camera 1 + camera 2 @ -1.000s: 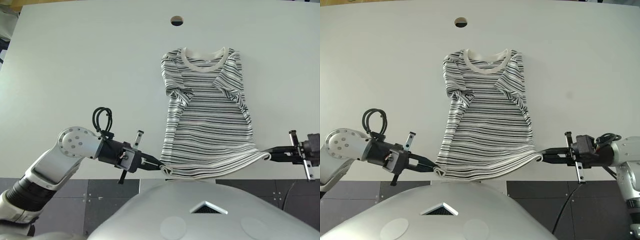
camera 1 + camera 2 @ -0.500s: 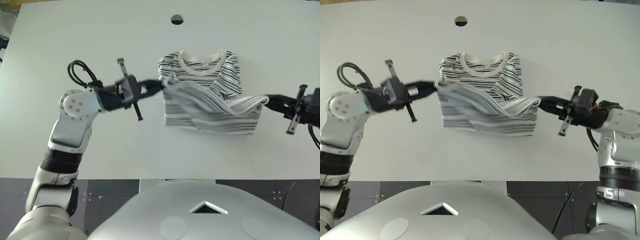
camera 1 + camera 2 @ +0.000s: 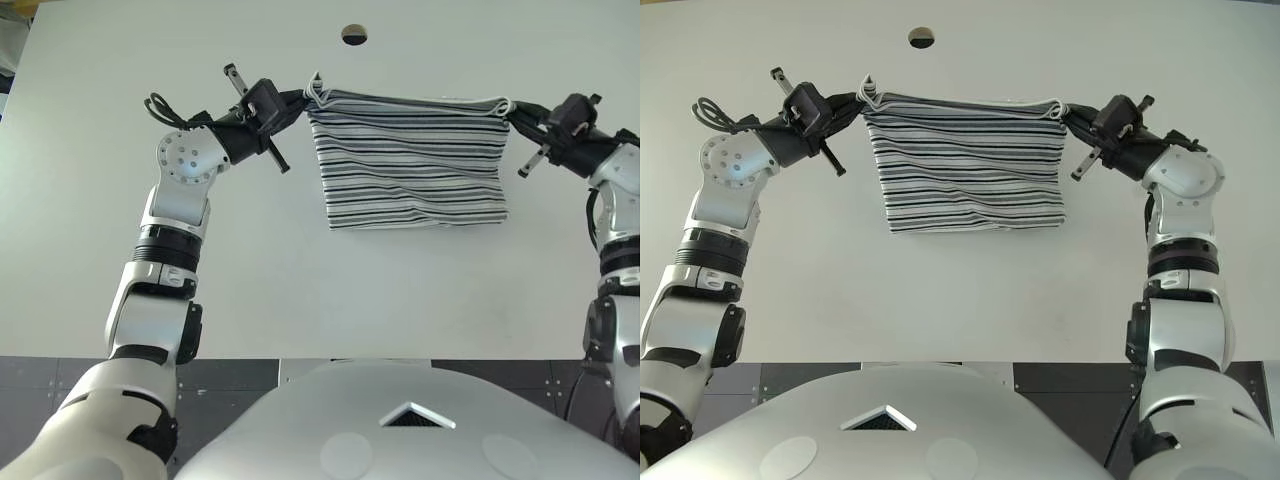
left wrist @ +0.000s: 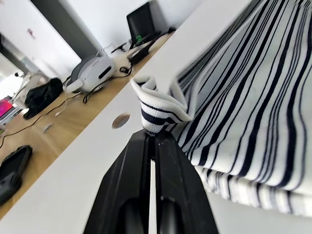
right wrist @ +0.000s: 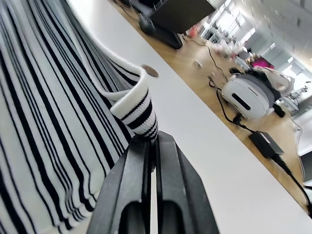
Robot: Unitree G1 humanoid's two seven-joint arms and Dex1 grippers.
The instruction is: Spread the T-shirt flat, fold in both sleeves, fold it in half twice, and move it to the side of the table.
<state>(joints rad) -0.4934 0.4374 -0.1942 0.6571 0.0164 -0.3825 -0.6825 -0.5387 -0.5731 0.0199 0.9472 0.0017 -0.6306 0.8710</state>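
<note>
— Where do we start?

— At the left gripper (image 3: 303,99). Its two black fingers are pressed together on a bunched corner of the black-and-white striped cloth T-shirt (image 3: 405,160), and the wrist view shows the ribbed edge sticking up out of the narrow gap. We place it near the small round hole (image 3: 352,37) in the white flat table (image 3: 300,280), a little to the robot's left of the hole and on the robot's side of it.

— And the other one?

— The right gripper (image 3: 513,108) is clamped just as tightly on the opposite corner. We see a curl of striped rib standing above its fingertips. It sits farther from the hole, off to the robot's right of it.

— So where is the shirt?

— It is stretched between the two grippers. Its upper edge runs almost straight on the near side of the hole, starting close beside it and ending well to the right. From that edge the cloth comes down toward the robot as a doubled, wide panel, stripes running across, and its lower edge lies on the table with small wrinkles. We cannot tell how much of the panel is raised off the surface.

— Anything farther out?

— Beyond the hole, past the table's far edge, we see a wooden desk (image 4: 63,136). On it are a white rounded device (image 4: 92,73) and a black power brick with its cable (image 5: 265,141).
</note>
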